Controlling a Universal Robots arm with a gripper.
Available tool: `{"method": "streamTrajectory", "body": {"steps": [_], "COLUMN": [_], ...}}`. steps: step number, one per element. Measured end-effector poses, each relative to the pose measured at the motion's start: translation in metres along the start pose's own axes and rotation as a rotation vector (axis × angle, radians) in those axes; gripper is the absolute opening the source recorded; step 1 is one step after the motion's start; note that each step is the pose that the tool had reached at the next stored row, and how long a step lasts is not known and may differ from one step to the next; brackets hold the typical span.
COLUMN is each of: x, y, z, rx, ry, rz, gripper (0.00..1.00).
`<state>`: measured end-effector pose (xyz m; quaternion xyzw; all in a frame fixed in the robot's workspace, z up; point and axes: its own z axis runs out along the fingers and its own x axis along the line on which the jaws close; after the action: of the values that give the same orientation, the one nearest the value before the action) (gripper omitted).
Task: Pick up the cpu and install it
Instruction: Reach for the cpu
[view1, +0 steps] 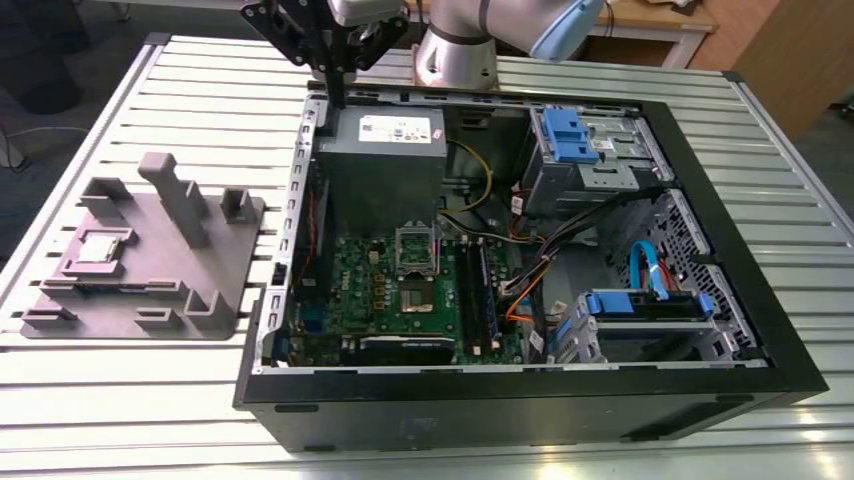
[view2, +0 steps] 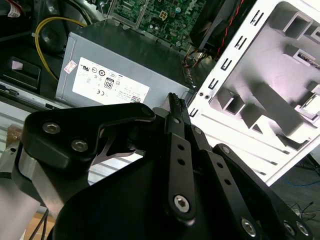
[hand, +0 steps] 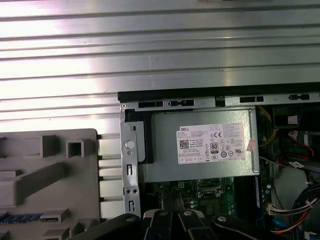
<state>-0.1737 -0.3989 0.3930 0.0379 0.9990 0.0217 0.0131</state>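
cpu (view1: 104, 248) lies flat in a pocket of the grey fixture (view1: 187, 290) on the desk (view1: 160, 90), on the exterior view's left, well apart from the open pc case (view1: 747, 330). it's small there, so how it's seated is hard to make out

gripper (view1: 334, 100) hangs over the far rim of the case, beside the power supply (view1: 380, 150). its upper body and most of the arm are cut off by the frame edge. can't tell whether the tips touch the rim

fingers (view2: 175, 112) are closed tip to tip with nothing between them. second wrist view gives the meeting tips close up, exterior view gives them as one thin dark bar

first wrist view looks at the power supply label, with a strip of green motherboard (hand: 225, 198) past it and part of the fixture cut off at the frame edge. the finger linkages block the near part of the board

motherboard socket (view1: 418, 297) reads as a dark square in the exterior view, with its metal frame (view1: 416, 243) raised. contacts are too small to make out. cables (view1: 527, 275) and blue drive caddies (view1: 567, 135) hide whatever is under them
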Motion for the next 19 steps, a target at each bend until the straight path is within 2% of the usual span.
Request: {"method": "streamTrajectory", "body": {"steps": [6,19], "x": [0.0015,0.0139], "y": [-0.0001,-0.0011], "z": [0.0000,-0.0003], "rx": [0.0000,0.0000], "ry": [0.0000,0.0000], "rz": [0.000,0.000], "gripper": [0.11,0.11]}}
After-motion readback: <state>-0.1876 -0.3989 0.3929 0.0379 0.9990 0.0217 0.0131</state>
